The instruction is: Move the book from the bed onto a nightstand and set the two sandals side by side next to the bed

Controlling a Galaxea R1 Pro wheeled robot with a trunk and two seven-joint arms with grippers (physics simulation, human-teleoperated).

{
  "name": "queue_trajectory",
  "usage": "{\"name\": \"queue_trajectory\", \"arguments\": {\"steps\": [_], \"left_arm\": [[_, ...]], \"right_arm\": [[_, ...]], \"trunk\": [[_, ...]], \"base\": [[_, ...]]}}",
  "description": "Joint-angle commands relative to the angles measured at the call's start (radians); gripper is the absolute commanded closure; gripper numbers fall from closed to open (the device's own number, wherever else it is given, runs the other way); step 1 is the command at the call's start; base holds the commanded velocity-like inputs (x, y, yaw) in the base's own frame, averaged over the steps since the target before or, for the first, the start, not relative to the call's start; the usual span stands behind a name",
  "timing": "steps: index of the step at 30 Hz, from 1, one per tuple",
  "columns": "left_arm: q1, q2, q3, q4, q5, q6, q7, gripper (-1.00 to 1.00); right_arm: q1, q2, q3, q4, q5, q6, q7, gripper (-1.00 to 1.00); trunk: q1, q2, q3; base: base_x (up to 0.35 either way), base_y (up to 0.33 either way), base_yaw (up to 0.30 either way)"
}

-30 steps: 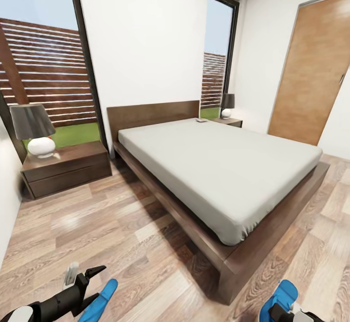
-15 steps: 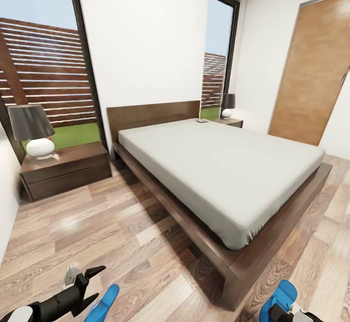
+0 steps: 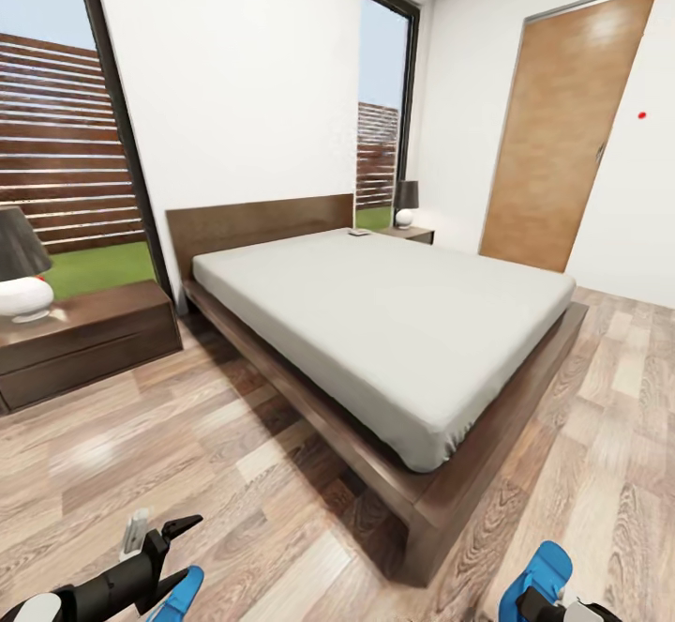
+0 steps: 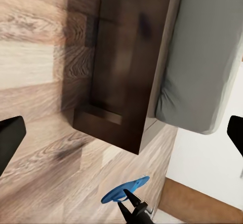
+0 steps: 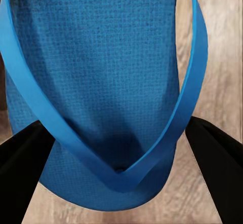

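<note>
Sandal (image 5: 101,102) between right fingers (image 5: 20,173); unlabelled

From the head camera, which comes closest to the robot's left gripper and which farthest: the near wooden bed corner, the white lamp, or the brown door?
From the left gripper:
1. Dark-brown wooden bed corner, right of it.
2. White round lamp, on the left cabinet.
3. Brown wooden door, far right wall.

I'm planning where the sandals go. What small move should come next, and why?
Probably roll forward toward the bare floor alongside the bed. The right gripper holds a blue sandal off the ground, and the bed's side looks too far ahead to set the sandal down next to it from here.
</note>
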Motion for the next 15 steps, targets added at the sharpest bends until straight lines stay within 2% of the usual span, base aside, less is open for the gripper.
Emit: {"name": "queue_trajectory", "arguments": {"steps": [1, 7, 15], "left_arm": [[0.000, 0.000, 0.003, 0.001, -0.008, 0.005, -0.008, -1.00], [0.000, 0.000, 0.003, 0.002, -0.008, 0.005, -0.008, -1.00], [0.000, 0.000, 0.002, 0.002, -0.008, 0.005, -0.008, -1.00]], "right_arm": [[-0.002, 0.000, -0.004, 0.003, 0.000, 0.000, 0.006, 1.00], [-0.002, 0.001, -0.004, 0.003, 0.000, 0.000, 0.004, 1.00], [-0.002, 0.003, -0.003, 0.003, 0.000, -0.002, 0.003, 1.00]], "trunk": [[0.000, 0.000, -0.001], [0.000, 0.000, -0.001], [0.000, 0.000, -0.001]], "base": [[0.000, 0.053, -0.259], [0.000, 0.075, -0.158], [0.000, 0.090, -0.021]]}}
